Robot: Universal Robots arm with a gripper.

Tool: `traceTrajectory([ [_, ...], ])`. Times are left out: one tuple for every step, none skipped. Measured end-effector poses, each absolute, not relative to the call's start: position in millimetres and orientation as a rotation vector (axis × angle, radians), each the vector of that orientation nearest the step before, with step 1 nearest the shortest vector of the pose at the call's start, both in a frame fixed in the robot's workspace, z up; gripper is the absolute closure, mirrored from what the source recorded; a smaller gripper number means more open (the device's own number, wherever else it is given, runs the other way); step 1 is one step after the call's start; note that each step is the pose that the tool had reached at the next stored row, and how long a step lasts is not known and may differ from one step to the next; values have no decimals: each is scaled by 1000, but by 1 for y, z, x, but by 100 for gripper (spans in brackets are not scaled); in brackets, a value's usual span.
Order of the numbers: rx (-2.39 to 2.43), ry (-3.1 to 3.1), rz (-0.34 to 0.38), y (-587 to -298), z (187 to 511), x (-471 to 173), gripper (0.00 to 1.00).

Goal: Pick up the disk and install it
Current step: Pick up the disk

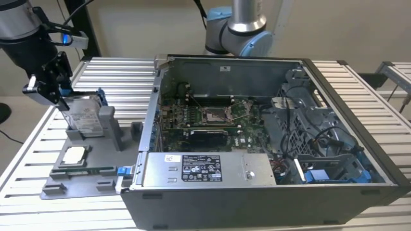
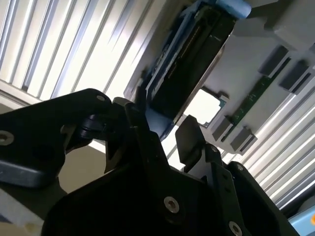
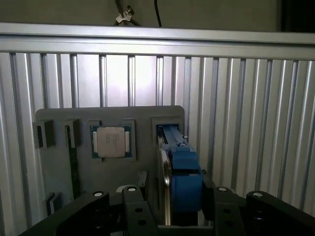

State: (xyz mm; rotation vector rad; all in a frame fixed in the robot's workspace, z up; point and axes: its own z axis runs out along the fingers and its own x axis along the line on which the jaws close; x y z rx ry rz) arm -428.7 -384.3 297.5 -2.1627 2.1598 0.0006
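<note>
Hand (image 3: 179,192) straddles the disk (image 3: 183,160), upright in its holder (image 3: 54,169); can't tell if we're clamped. Pick-up step, so we need a square grip.

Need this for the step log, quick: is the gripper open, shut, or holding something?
Gripper: open, straddling the top of the upright disk, which stands in its grey holder; not clamped on it yet.
</note>
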Motion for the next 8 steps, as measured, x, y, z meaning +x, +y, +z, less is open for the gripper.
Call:
traceTrajectory([
  [-2163, 2160, 1, -384, 296, -429, 0],
  [-2163, 2160, 1, -384, 294, -429, 0],
  [-2163, 2160, 1, -384, 292, -429, 0],
  [-2163, 2160, 2, -384, 292, -429, 0],
  [-2163, 2160, 2, -384, 292, -429, 0],
  [-2163, 2160, 3, -384, 292, -429, 0],
  [-2162, 2160, 3, -384, 292, -429, 0],
  [-2162, 2159, 3, -384, 292, -429, 0],
])
